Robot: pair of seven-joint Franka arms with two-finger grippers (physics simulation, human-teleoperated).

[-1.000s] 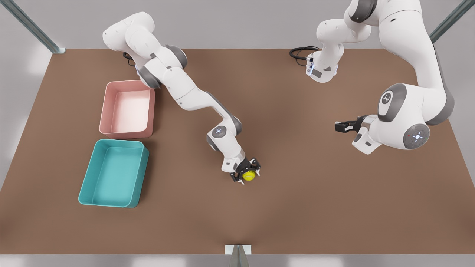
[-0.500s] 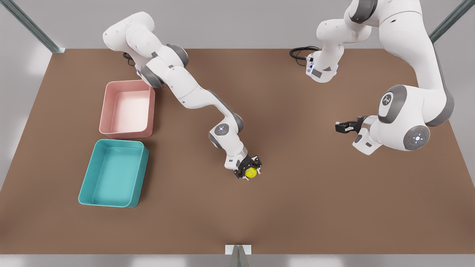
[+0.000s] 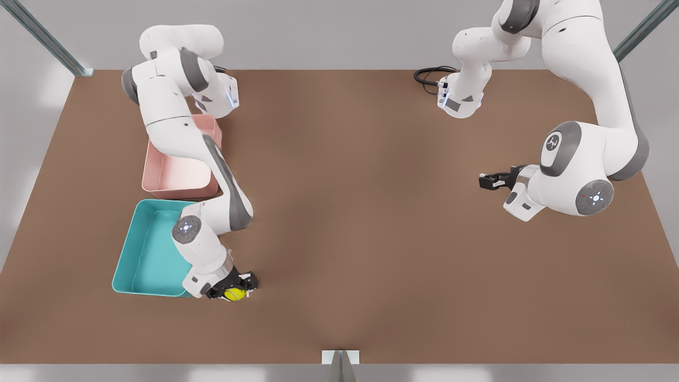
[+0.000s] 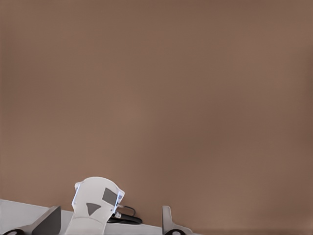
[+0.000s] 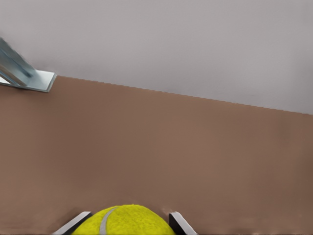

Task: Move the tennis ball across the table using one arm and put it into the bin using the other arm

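One tennis ball [image 3: 234, 294] clamped in the right gripper [image 3: 232, 292] fingers beside the bin [image 3: 139, 265]; centre over it before releasing. Left gripper [image 3: 490, 181] waits, fingers apart.

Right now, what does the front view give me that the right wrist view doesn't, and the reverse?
Front view alone: the teal bin, the pink tub, the left gripper waiting at the front view's right, and the right gripper beside the bin's near corner. Right wrist view alone: the ball's pale seam. Both: the tennis ball between the fingers, and the table.
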